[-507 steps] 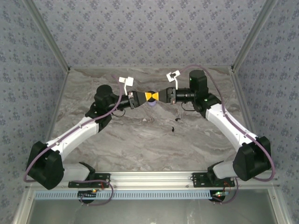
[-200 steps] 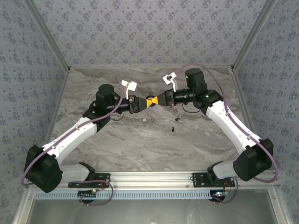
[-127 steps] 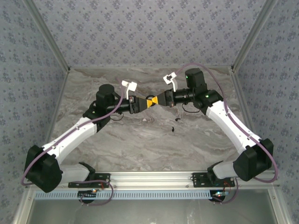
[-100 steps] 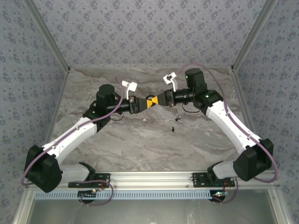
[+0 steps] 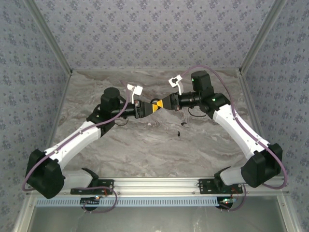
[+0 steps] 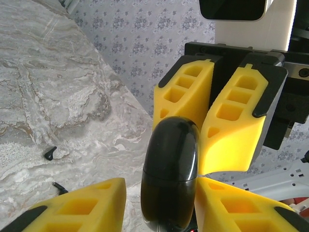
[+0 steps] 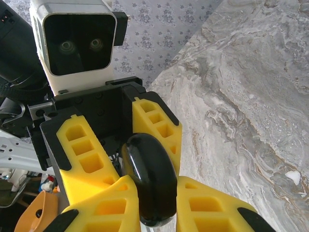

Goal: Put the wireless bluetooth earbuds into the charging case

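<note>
A: Quick one. Where's the charging case (image 6: 170, 169)?
B: Off the table (image 5: 145, 150), caught between both arms over the far middle. We see a glossy black rounded shell with a seam across it. The lid looks closed.
A: Grip states?
B: We see the right end effector (image 7: 154, 189) closed down on the case, a pad on each side. The left end effector (image 6: 161, 186) is narrowed round the other end. One pad touches, but the other shows a slit of table beside the shell in its wrist view, so we can't tell if it truly clamps.
A: And the earbuds (image 5: 179, 132)?
B: We take the tiny black bits lying on the table for them, on the near side of the case, toward the right arm. They're loose and well apart from the case.
A: Handling, fast.
B: We judge the case light, rigid and slick. Curved gloss between hard yellow pads wants to squirt out. We'd grip across the broad faces below the seam and leave the lid half free to swing. A drop on that hard table would likely scuff it or pop it open.
A: The buds?
B: Featherweight, hard and smooth, likely to skitter or roll. We'd pinch each across its thickest part with the very fingertips, gently, one at a time. They're too small for us to read their orientation.
</note>
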Controlling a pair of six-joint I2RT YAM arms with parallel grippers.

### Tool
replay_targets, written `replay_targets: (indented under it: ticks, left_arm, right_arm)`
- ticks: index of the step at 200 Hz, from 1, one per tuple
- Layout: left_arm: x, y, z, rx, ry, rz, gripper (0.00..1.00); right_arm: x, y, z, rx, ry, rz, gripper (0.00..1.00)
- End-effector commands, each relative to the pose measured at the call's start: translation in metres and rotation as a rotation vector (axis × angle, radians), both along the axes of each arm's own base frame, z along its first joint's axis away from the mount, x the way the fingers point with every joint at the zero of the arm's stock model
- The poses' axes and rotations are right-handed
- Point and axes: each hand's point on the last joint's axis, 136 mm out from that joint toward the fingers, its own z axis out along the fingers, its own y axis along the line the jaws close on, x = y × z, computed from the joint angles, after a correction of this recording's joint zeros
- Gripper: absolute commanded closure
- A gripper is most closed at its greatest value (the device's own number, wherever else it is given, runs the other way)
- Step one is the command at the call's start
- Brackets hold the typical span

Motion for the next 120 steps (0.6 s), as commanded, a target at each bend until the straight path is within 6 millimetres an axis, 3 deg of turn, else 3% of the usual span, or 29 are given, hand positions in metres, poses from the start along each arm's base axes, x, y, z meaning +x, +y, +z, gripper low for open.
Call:
replay_targets:
  ticks: [1,29,63,79,120]
  left_arm:
    - [0.004,-0.004,0.021,-0.023,-0.064,0.004,0.59]
    - [0.003,-0.005,0.018,-0.021,-0.059,-0.002,0.64]
    - [0.003,-0.004,0.016,-0.003,-0.063,0.005,0.8]
    - [0.006,-0.002,0.011,0.033,-0.066,0.022,0.86]
    - [0.016,0.004,0.005,0.098,-0.147,0.08,0.86]
  right_arm:
    - [-0.006,0.004,0.015,0.018,-0.033,0.035,0.8]
    - [-0.009,0.006,0.015,0.019,-0.035,0.046,0.8]
    - [-0.01,0.006,0.013,0.004,-0.033,0.043,0.77]
    - [-0.009,0.003,0.012,-0.011,-0.039,0.02,0.7]
    - [-0.006,-0.014,0.013,-0.09,-0.094,-0.087,0.55]
